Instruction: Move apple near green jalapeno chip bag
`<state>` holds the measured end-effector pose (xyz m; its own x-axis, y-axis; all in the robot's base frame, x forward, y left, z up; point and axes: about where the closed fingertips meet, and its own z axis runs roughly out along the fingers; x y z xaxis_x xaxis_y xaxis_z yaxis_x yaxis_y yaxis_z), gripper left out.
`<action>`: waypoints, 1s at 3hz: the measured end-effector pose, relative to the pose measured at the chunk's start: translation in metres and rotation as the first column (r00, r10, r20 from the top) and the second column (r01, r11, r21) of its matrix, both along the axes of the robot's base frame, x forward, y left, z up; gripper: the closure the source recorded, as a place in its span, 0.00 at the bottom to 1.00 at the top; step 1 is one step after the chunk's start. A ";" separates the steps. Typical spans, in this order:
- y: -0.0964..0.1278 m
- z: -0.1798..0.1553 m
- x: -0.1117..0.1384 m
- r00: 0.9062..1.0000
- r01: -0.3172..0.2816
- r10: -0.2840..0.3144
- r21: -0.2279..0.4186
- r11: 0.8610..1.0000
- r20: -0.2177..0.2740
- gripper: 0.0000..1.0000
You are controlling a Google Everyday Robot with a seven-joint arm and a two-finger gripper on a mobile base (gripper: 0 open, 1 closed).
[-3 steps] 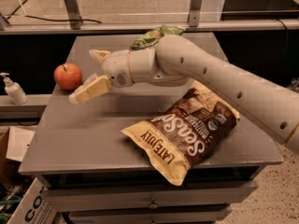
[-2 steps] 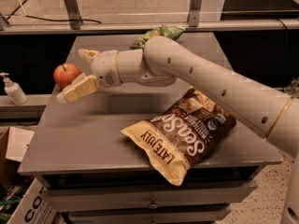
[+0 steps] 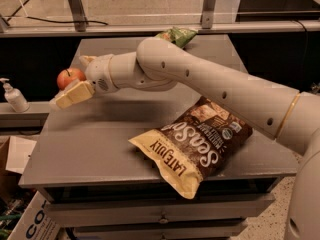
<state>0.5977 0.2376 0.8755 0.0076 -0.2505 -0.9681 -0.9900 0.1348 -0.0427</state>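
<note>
Two fingers of the hand are held wide apart and, since the earlier frames, have been carried further left, so that the apple, unmoved at the left rear of the desk, is now flanked by them; contact cannot be made out. The large Late July chip bag is laid at the front, and a pump bottle stands off to the left. The green jalapeno chip bag, well apart at the far edge, is partly hidden by the arm.
</note>
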 end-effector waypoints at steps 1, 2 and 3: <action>-0.003 -0.012 0.008 0.997 0.063 -0.064 -0.036 0.997 -0.040 0.00; -0.002 -0.020 0.016 0.992 0.101 -0.104 -0.048 0.994 -0.067 0.00; 0.001 -0.021 0.025 0.989 0.125 -0.129 -0.048 0.991 -0.077 0.18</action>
<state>0.6226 0.2383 0.8548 -0.1040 -0.2856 -0.9527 -0.9653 0.2595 0.0276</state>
